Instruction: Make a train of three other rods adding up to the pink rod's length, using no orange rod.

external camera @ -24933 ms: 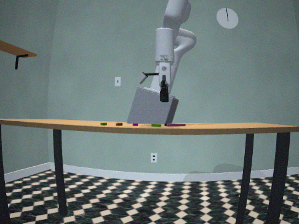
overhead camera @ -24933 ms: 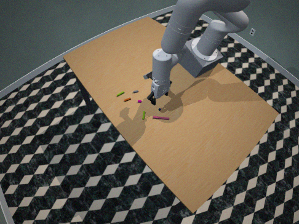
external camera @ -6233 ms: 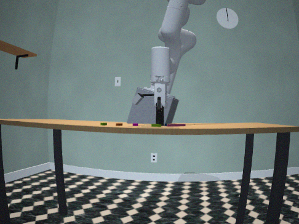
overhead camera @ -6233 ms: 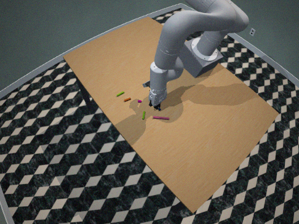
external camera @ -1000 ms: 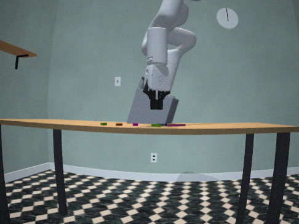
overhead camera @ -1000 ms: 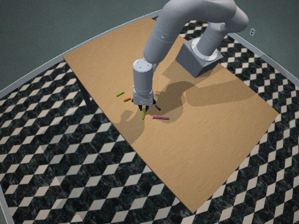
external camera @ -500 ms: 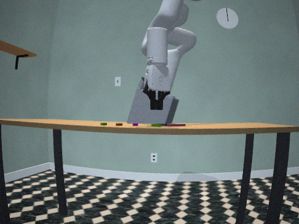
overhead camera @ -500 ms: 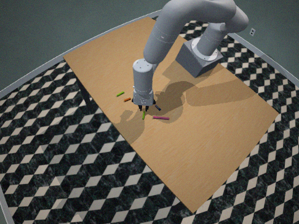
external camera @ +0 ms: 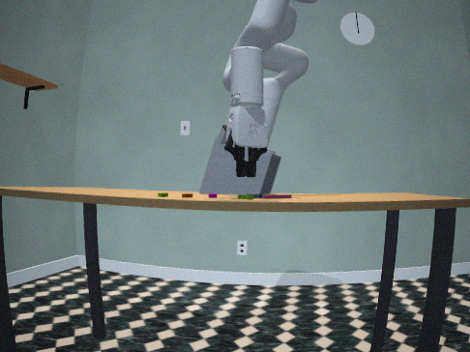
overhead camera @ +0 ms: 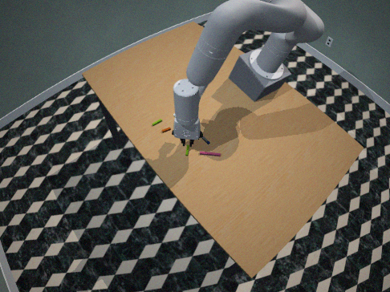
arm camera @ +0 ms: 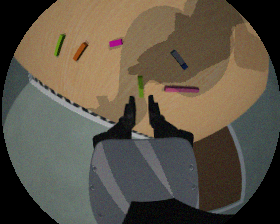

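My gripper (overhead camera: 187, 143) (external camera: 246, 174) (arm camera: 141, 101) is open with a narrow gap, empty, above the table. Below its fingertips lies a lime rod (overhead camera: 187, 151) (external camera: 246, 197) (arm camera: 141, 86), which lines up with the gap in the wrist view. The pink rod (overhead camera: 210, 153) (external camera: 278, 196) (arm camera: 181, 89) lies to its right. Behind the pink rod, a grey rod (overhead camera: 204, 139) (arm camera: 178, 58) and a short blue rod (overhead camera: 208, 143) (arm camera: 185, 66) appear end to end, slanted. A magenta rod (external camera: 213, 195) (arm camera: 116, 43) lies apart, hidden in the top view.
A second lime rod (overhead camera: 156, 122) (external camera: 162, 194) (arm camera: 59, 45) and an orange rod (overhead camera: 166, 130) (external camera: 187, 195) (arm camera: 80, 51) lie on the left of the wooden table (overhead camera: 261, 188). The arm's shadow darkens the area around the grey and blue rods.
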Action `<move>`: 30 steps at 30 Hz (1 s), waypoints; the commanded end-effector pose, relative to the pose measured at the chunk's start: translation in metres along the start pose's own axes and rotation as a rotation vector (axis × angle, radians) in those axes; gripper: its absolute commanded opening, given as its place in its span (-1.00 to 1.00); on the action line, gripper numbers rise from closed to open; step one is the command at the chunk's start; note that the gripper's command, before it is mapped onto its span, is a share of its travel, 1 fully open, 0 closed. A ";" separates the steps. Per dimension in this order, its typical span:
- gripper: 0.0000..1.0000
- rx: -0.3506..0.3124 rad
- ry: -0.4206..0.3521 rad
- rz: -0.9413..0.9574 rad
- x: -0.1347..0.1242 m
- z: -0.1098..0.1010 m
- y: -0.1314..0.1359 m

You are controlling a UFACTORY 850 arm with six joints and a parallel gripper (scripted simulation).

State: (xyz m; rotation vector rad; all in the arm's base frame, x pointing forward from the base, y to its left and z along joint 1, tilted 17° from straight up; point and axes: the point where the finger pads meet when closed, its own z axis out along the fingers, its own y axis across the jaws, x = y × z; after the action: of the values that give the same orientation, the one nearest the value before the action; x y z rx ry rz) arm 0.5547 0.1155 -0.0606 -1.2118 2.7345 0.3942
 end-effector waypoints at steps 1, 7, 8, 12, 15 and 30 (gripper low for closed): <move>-0.51 0.001 -0.001 0.000 -0.001 0.003 -0.001; -0.51 0.001 -0.001 0.000 -0.001 0.009 -0.001; -0.51 0.001 -0.001 0.000 -0.001 0.011 -0.001; -0.51 0.001 -0.001 0.000 -0.001 0.017 -0.001; -0.51 0.001 -0.001 0.000 -0.001 0.021 -0.001; -0.51 0.001 -0.001 0.000 -0.002 0.036 -0.001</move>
State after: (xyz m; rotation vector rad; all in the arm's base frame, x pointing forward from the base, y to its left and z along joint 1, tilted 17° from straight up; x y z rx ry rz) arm 0.5560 0.1258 -0.0944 -1.2118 2.7346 0.3943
